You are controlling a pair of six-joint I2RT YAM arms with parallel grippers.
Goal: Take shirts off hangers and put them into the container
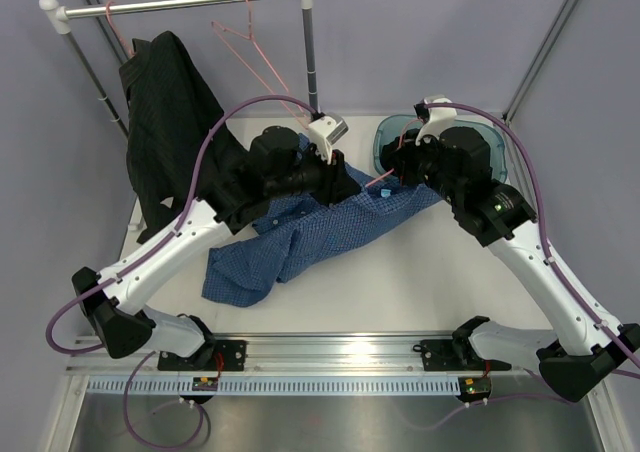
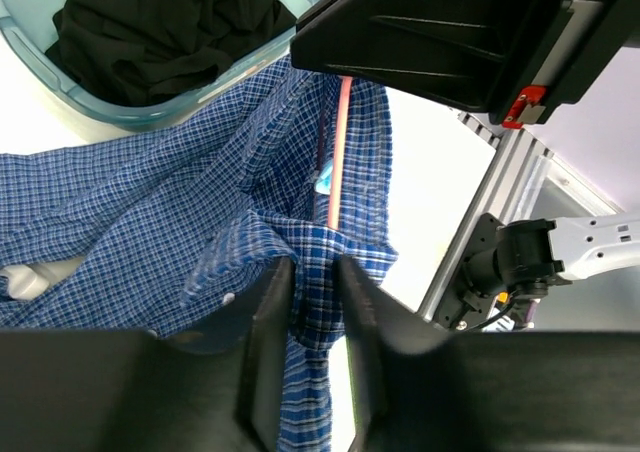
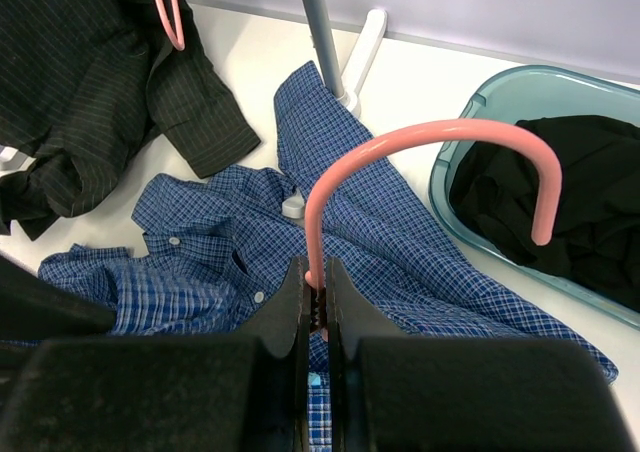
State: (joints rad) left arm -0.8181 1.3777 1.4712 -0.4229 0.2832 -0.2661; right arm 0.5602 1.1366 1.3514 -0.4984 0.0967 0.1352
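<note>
The right gripper (image 3: 313, 307) was clamped on the hanger (image 3: 430, 130) at its neck, and the left gripper (image 2: 313, 292) pinched a fold of the blue shirt (image 2: 150, 202) beside that wire; the tub (image 3: 485, 97), a black shirt (image 3: 570, 192) in it, lay beyond both. If the hanger caught inside the collar as the two pulled apart, the thin pinch could lose the cloth, or the wire twist out of the jaws

One blue shirt (image 1: 300, 237), two dark shirts (image 1: 170, 122), three hangers (image 1: 250, 47), one tub (image 1: 385, 137), one rail (image 1: 180, 5), one desk (image 1: 400, 282), two arms (image 1: 170, 247)
</note>
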